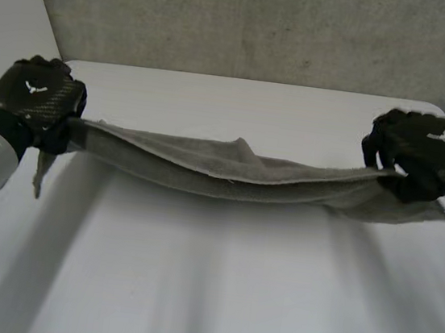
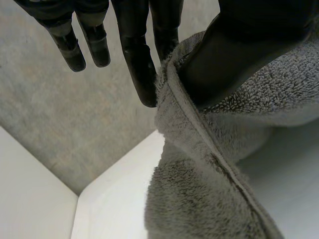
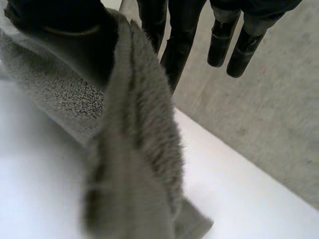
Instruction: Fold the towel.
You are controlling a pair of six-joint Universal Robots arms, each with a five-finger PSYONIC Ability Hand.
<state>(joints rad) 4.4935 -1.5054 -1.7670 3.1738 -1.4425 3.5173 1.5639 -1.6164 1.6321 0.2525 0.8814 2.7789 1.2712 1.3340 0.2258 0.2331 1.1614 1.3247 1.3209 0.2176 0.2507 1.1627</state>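
Grey towel (image 1: 222,170) slung over the white table (image 1: 207,294), sagging mid-span. Left hand (image 1: 36,99) pinches one end between thumb and fingers (image 2: 139,64); right hand (image 1: 423,151) pinches the other likewise.

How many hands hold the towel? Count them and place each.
2. The left hand pinches the grey towel at its left end; the right hand pinches its right end.

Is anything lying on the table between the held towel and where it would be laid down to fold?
Nothing visible does. The left robot hand and right robot hand each pinch one end of the towel, which sags between them over the white table.
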